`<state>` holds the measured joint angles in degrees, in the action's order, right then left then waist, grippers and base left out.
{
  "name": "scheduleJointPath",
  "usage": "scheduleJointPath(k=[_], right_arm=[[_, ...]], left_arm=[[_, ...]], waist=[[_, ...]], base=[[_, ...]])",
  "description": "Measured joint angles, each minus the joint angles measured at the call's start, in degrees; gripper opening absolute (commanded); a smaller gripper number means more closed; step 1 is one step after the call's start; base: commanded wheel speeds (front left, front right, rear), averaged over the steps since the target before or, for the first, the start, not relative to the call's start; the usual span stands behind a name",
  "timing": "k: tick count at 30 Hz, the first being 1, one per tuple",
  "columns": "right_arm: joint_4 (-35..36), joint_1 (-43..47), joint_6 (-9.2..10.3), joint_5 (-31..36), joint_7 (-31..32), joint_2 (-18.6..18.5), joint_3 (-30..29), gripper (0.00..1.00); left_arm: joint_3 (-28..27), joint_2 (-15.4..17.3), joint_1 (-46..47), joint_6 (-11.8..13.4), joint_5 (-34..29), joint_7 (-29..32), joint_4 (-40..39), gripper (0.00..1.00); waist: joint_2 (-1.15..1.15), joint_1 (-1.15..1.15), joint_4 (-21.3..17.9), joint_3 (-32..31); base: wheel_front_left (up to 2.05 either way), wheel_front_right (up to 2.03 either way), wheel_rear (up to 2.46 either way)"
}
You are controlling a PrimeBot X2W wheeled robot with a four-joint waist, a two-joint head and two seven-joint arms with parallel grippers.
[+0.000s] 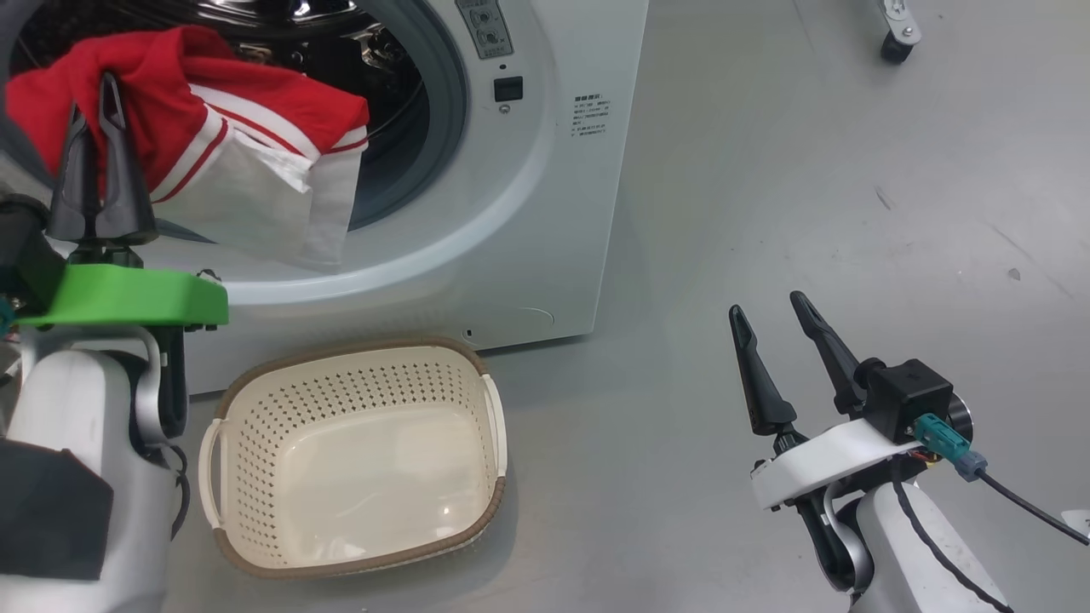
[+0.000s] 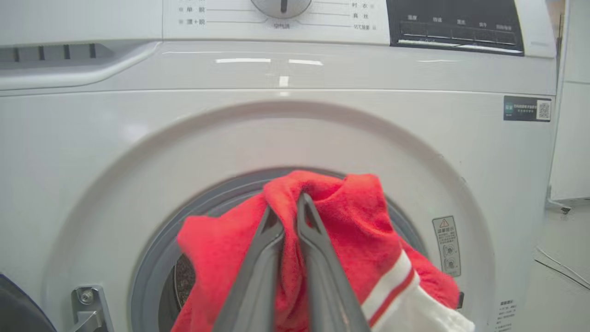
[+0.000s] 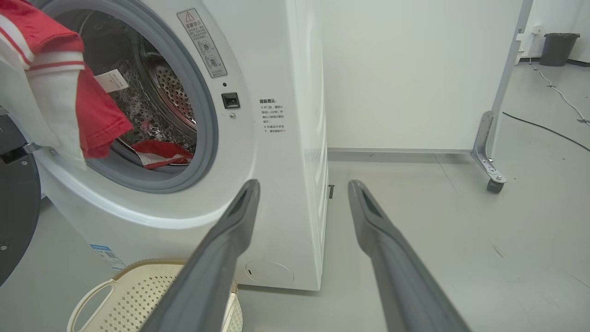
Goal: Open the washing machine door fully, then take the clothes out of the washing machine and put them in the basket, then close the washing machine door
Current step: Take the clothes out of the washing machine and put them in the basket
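Slippage is the main risk: the left end effector [image 2: 286,203], pinched narrow on one fold of the clothes [image 2: 350,221], carries the loose white part hanging beneath, which could snag the washing machine [image 2: 138,138] mouth just beyond its tips. Below and right of it sits the basket [image 1: 341,383]; a short swing would miss it. Left arm is raised, fingers toward that mouth; right end effector [image 1: 765,304] hovers wide open, well apart.

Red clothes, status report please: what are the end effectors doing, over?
Left end effector shut on red garment, at the drum mouth. Right end effector open, idle. Basket waits below; another red piece inside drum.
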<state>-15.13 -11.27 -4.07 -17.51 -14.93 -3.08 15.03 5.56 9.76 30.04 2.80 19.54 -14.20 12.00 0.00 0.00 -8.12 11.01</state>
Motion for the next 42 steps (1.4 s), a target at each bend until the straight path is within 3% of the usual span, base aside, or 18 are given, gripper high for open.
scheduleJointPath(k=[8, 23, 32, 42], right_arm=[[0.42, 0.22, -0.41, 0.13, 0.00, 0.03, -0.07, 1.00], [3.27, 0.75, -0.79, 0.82, -0.01, 0.07, -0.08, 1.00], [5.45, -1.31, -0.92, 1.13, 0.00, 0.11, -0.33, 1.00], [8.15, -4.09, -0.90, 1.46, -0.01, 0.21, -1.33, 1.00]], left_arm=[[0.40, -1.72, -6.62, 1.07, -0.38, 0.12, -4.48, 0.00], [3.37, -5.28, -19.36, 2.47, 1.36, 7.09, -1.44, 0.00], [4.21, -5.76, -19.24, 2.53, 2.86, 7.83, 3.49, 0.00], [3.19, -5.80, -11.04, 2.52, 4.10, 8.94, 11.39, 0.00]], waist=[[0.00, 0.00, 0.37, -0.71], [0.00, 0.00, -0.29, 3.26], [0.00, 0.00, -1.02, 9.03], [0.00, 0.00, -2.47, 16.76]], base=[[0.00, 0.00, 0.00], [0.00, 0.00, 0.00], [0.00, 0.00, 0.00], [0.00, 0.00, 0.00]])
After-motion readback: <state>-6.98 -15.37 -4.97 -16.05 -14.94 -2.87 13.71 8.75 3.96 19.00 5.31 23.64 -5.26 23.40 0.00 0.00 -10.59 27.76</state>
